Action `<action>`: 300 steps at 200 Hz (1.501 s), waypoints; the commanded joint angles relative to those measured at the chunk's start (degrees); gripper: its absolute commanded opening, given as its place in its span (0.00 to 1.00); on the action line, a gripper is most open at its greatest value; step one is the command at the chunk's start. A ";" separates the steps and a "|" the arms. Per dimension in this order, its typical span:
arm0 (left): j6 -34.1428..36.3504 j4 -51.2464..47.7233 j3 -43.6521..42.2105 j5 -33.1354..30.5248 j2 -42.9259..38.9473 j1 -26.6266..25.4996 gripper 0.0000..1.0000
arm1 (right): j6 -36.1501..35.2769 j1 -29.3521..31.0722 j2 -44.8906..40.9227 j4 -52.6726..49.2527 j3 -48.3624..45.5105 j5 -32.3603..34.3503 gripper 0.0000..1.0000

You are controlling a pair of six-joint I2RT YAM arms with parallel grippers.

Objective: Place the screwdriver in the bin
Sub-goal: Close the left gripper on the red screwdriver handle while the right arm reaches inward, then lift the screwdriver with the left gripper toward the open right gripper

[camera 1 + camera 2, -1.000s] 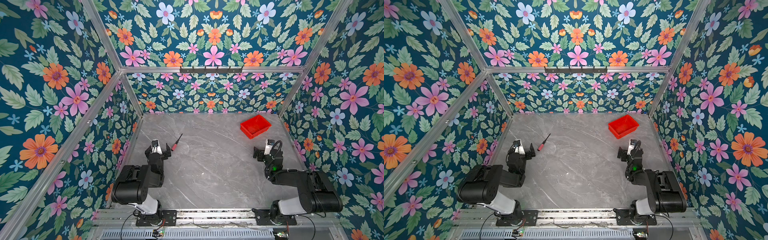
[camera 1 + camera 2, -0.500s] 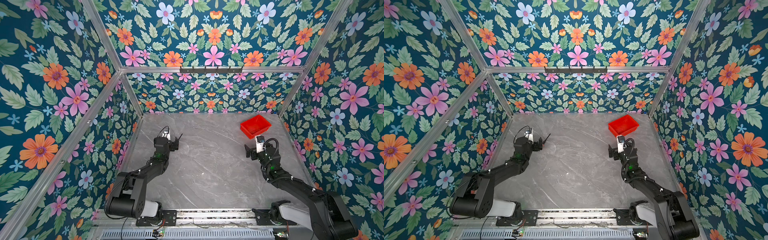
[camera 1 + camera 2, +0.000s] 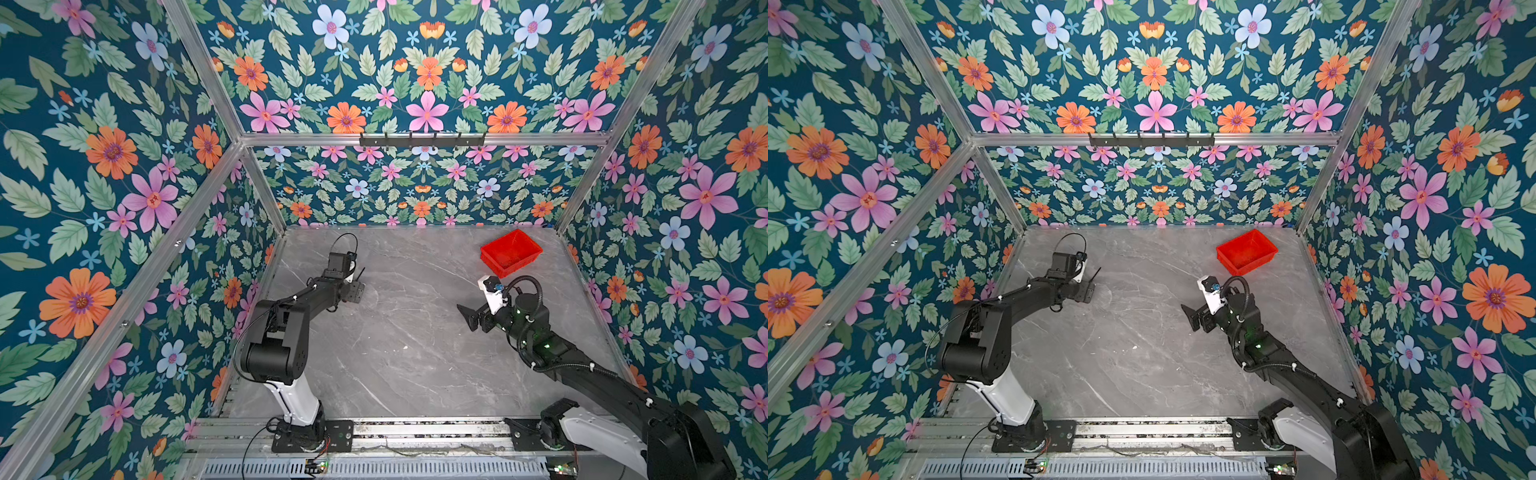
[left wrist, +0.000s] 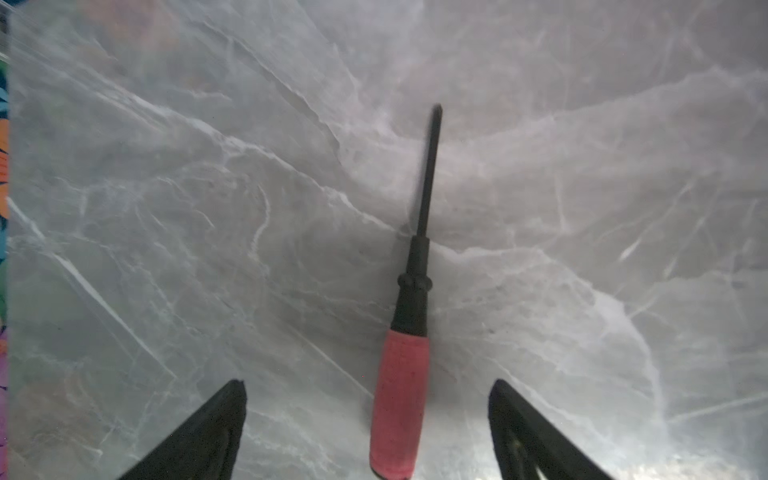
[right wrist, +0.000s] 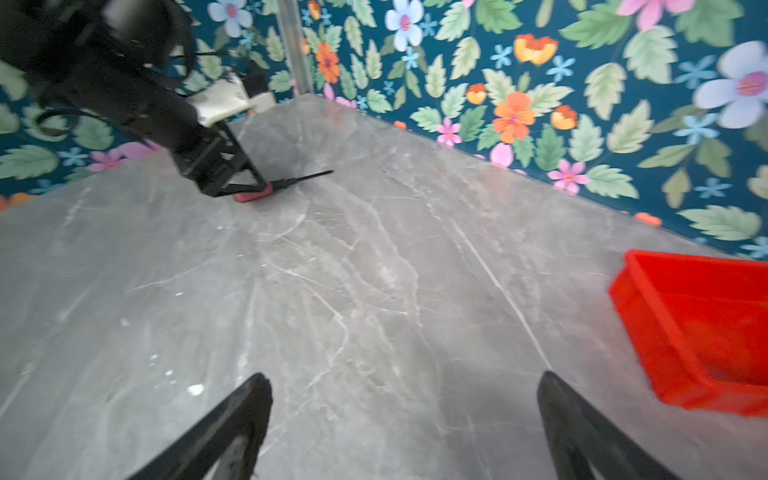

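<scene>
Left gripper (image 4: 368, 386) poised over the screwdriver (image 4: 414, 286): jaws spread either side of the red handle, neither touching it, and the shaft runs straight ahead between them. The bin (image 3: 510, 253) sits well away, near the wide-open right gripper (image 5: 404, 377).

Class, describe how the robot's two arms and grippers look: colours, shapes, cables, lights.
Both arms are black, with a white lowest segment. The left arm has a thin black cable loop at its wrist; the right arm has a ribbed black hose, green lights and a white camera block. The fingers are black tapering wedges.
</scene>
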 commanded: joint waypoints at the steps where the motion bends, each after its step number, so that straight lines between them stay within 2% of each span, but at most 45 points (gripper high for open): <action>1: 1.64 -6.80 1.49 0.09 1.72 -0.24 0.87 | 2.85 1.55 2.27 1.26 1.08 -7.42 0.99; 59: 2.09 -10.29 1.85 0.82 3.13 -0.36 0.64 | 3.75 2.86 7.15 3.33 3.80 -8.65 0.99; 84: 2.27 -10.07 1.40 0.09 3.73 -0.38 0.57 | 3.87 2.86 7.58 3.45 4.11 -8.56 0.99; 120: 1.91 -8.51 1.07 0.15 4.02 -0.42 0.42 | 4.70 2.90 7.86 3.85 4.11 -8.67 0.99; 151: 1.37 -6.87 0.60 -0.32 3.59 -0.34 0.13 | 6.26 2.92 7.90 5.06 3.68 -8.40 0.99; 191: 1.08 -1.96 -2.47 1.38 -1.43 -0.85 0.11 | 10.88 2.94 9.10 6.93 4.57 -8.04 0.99; 215: 0.65 5.23 -6.58 8.58 -7.59 -2.18 0.12 | 16.85 2.94 10.87 8.84 6.02 -8.87 0.99; 243: -3.42 14.02 -11.11 24.21 -12.70 -2.81 0.13 | 27.95 2.78 13.80 13.82 7.25 -9.16 0.99; 264: -6.22 18.47 -12.72 34.41 -13.57 -4.47 0.13 | 36.63 2.39 17.32 21.19 7.17 -11.46 0.99; 300: -12.84 30.22 -15.87 45.95 -13.93 -8.54 0.13 | 48.19 1.53 25.59 38.14 7.01 -18.09 0.99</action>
